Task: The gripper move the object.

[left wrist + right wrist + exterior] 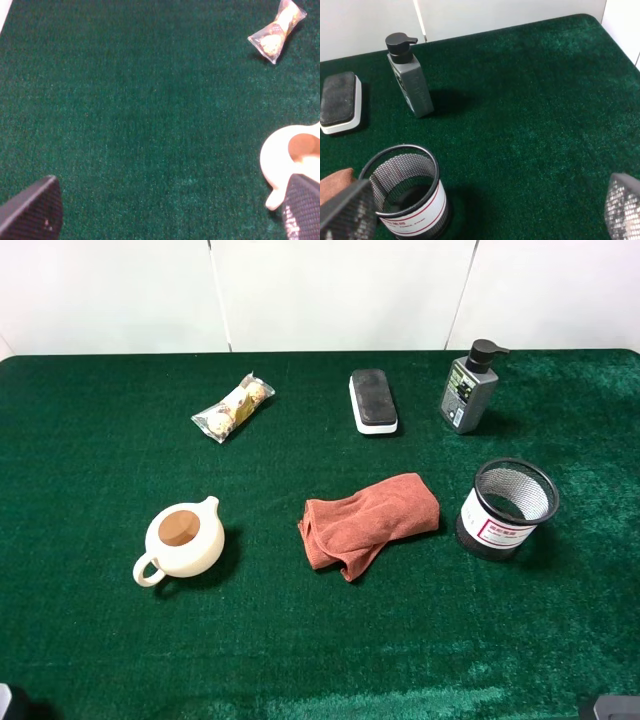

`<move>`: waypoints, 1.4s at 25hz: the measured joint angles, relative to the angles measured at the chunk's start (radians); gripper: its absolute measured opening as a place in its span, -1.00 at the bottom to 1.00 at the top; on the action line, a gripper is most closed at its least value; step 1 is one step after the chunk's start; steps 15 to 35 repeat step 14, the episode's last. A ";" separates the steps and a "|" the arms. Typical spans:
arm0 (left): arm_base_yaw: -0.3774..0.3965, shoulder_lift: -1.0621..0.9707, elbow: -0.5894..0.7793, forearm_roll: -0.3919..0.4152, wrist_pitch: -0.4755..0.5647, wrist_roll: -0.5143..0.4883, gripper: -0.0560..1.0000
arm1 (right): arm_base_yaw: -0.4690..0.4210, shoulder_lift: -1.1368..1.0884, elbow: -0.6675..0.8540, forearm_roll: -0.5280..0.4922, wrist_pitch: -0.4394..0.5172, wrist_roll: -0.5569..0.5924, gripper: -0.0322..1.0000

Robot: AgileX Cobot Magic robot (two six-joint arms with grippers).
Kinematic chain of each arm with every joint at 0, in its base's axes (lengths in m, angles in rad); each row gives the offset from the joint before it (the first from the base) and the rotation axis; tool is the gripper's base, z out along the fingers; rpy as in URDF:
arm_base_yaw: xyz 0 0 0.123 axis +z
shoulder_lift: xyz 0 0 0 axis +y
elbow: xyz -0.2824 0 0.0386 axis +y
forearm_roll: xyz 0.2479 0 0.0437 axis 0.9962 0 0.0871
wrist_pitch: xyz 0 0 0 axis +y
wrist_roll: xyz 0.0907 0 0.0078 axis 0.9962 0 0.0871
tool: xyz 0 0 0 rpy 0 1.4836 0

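A green felt tabletop [100, 640] lies below a white wall. Your task has not started: the pen cup [507, 507] stands upright and untouched on the right side, just beside the rust cloth [368, 522] and near the pump bottle [468, 388]. All of the move is left to do. Your right gripper [485, 210] hovers near the cup, jaws spread wide and holding nothing; one fingertip [347, 212] shows just in front of the cup's mesh. Your left gripper [165, 210] is likewise spread and empty, near the teapot [295, 160].
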 joint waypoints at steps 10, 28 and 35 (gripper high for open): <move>0.000 0.000 0.000 0.000 0.000 0.000 0.78 | 0.000 0.000 0.000 0.000 0.002 0.000 0.41; 0.000 0.000 0.000 0.000 0.000 0.000 0.78 | 0.000 0.000 0.000 0.000 0.002 0.000 0.41; 0.000 0.000 0.000 0.000 0.000 0.000 0.78 | 0.000 0.000 0.000 0.000 0.002 0.000 0.41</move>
